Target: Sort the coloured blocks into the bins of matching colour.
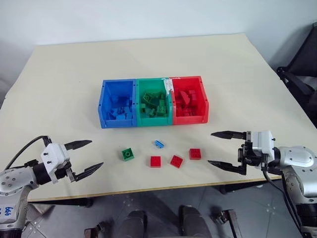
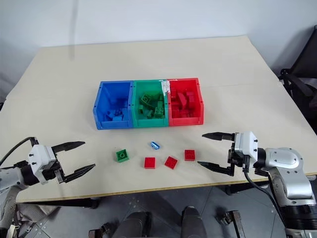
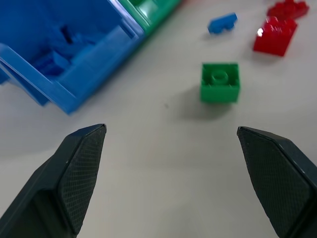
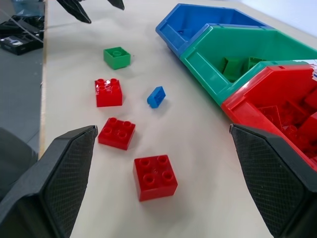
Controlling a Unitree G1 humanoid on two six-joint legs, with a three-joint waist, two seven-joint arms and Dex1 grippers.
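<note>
Surface [image 1: 69, 84]: pale cream top, matt, level, in a plain white-walled room; bare apart from the items listed.

Left end effector [image 1: 84, 157]: released, the two black fingers spread wide, nothing between them; hangs over the near edge, pointing inward.

Right end effector [image 1: 227, 150]: likewise released and empty, fingers wide, pointing across toward the left one.

Green block [image 1: 128, 154]: square, studded; lies flat just ahead of the left end effector, nearest of all to it.

Red blocks, three: one [image 1: 155, 161] and a second, turned askew [image 1: 176, 161], between the two end effectors; the third [image 1: 195, 153] closest to the right end effector. All flat, studs up, apart from one another.

Blue block [image 1: 159, 144]: smaller and narrower, slightly beyond the red row.

Handling, all blocks (judged): rigid moulded plastic, very light, not fragile, smooth-sided and so inclined to slip or skate if nudged. Best taken across two opposite flat side walls, fingers square to them and low; the studded top offers poor purchase. The askew red one calls for a wrist turn; the blue one leaves little margin.

Bins: blue [image 1: 118, 102], green [image 1: 154, 101], red [image 1: 188, 98], joined in a row beyond the blocks, open-topped, each already holding blocks of its own colour. Stiff-walled; dropping in from above should serve.
</note>
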